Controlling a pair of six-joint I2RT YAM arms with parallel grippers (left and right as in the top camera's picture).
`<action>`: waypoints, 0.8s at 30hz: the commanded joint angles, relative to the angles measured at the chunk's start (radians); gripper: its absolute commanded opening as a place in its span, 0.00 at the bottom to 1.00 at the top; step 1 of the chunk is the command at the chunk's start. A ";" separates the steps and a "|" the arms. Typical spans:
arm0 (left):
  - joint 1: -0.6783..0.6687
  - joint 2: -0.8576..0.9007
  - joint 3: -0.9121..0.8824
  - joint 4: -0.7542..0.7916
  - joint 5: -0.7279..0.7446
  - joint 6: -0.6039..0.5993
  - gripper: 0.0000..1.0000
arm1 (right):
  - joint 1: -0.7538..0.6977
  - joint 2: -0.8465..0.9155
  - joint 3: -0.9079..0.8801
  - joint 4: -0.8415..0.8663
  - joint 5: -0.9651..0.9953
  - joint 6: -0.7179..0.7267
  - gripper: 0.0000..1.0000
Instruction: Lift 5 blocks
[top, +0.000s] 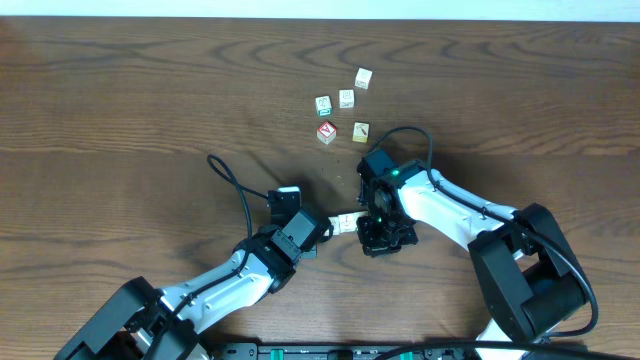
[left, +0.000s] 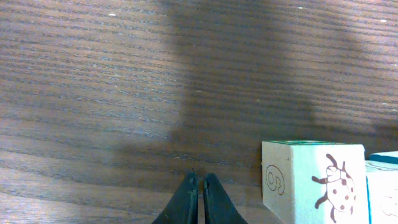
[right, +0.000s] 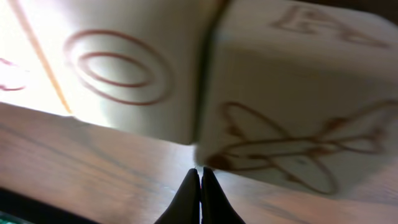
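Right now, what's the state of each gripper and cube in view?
left gripper: shut, empty, tips beside the row of three blocks.
right gripper: shut, empty, tips at the row's other side.
row of three blocks: side by side on the table between the grippers, not gripped.
far blocks: three, resting apart on the table.
red cube: resting on the table.
tan cube: resting on the table.
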 joint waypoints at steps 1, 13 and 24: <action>0.005 0.027 -0.029 -0.027 -0.005 -0.009 0.07 | 0.006 0.002 -0.005 -0.003 0.089 -0.002 0.01; 0.005 0.027 -0.029 -0.030 -0.005 -0.009 0.07 | 0.006 0.002 -0.005 0.039 0.156 0.019 0.01; 0.005 0.027 -0.029 -0.030 -0.005 -0.009 0.07 | 0.006 0.002 -0.005 0.072 0.157 0.018 0.01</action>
